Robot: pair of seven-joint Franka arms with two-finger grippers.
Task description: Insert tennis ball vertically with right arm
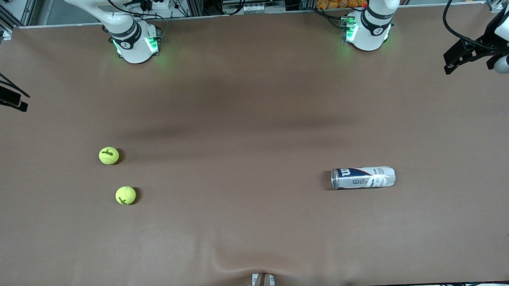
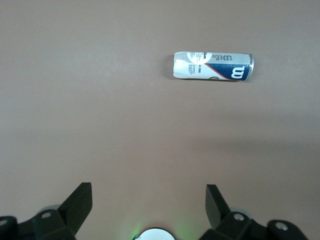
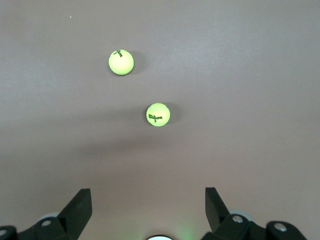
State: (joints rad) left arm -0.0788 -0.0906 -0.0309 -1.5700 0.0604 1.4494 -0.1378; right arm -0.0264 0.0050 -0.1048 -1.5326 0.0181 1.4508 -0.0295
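Note:
Two yellow-green tennis balls lie on the brown table toward the right arm's end. One ball (image 1: 108,155) (image 3: 158,114) is farther from the front camera than the other ball (image 1: 125,195) (image 3: 121,62). A white, blue and red ball can (image 1: 363,177) (image 2: 213,65) lies on its side toward the left arm's end, its open mouth facing the balls. My right gripper (image 3: 148,196) hangs high over bare table short of the balls, open and empty. My left gripper (image 2: 148,192) is also high, open and empty, with the can well ahead of it.
The two white arm bases (image 1: 136,43) (image 1: 367,30) stand along the table's back edge. Black mounted gear juts in at both ends of the table (image 1: 1,97) (image 1: 469,54). A small bracket (image 1: 263,284) sits at the near edge.

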